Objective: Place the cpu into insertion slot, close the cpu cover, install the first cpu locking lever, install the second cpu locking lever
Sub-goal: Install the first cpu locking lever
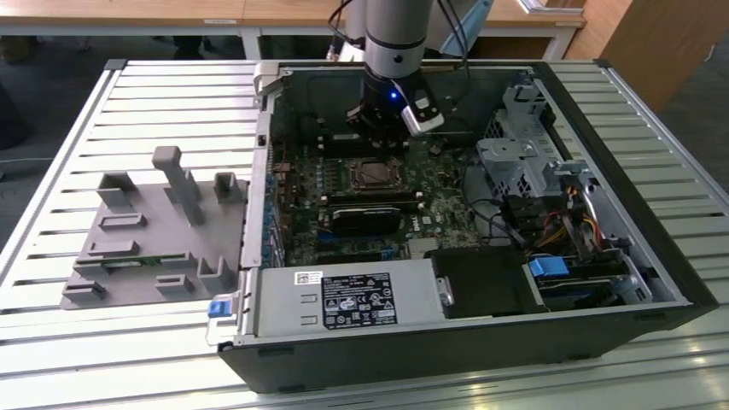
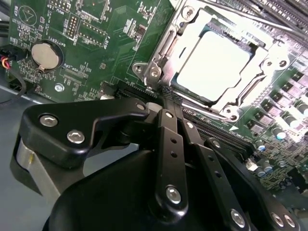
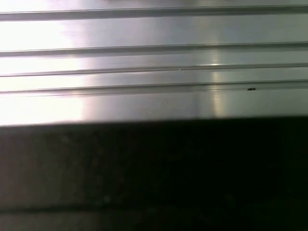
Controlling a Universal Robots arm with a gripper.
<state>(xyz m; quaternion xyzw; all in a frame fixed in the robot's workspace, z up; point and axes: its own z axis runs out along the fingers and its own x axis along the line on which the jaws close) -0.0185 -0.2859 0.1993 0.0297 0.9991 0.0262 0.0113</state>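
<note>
The cpu (image 2: 214,65), a pale square chip, lies flat in the insertion slot (image 1: 374,175) on the green board. The silver cpu cover (image 2: 267,62) lies down around it, and the chip shows through its window. A thin metal lever rod (image 2: 250,21) runs along one side of the cover. My gripper (image 2: 166,94) has its black fingers (image 2: 169,126) pressed together, shut, with nothing seen between them. The tips sit at the cover's corner, next to a screw (image 2: 154,73). In the exterior view my gripper (image 1: 376,137) hangs just behind the slot, inside the open computer case.
A coin battery (image 2: 45,54) sits on the board beside the gripper. A long black card (image 1: 367,215) lies in front of the slot, then the power supply (image 1: 347,301). Drive cages (image 1: 518,162) and cables crowd the exterior view's right. A grey fixture (image 1: 148,231) stands on the slatted table (image 1: 148,94).
</note>
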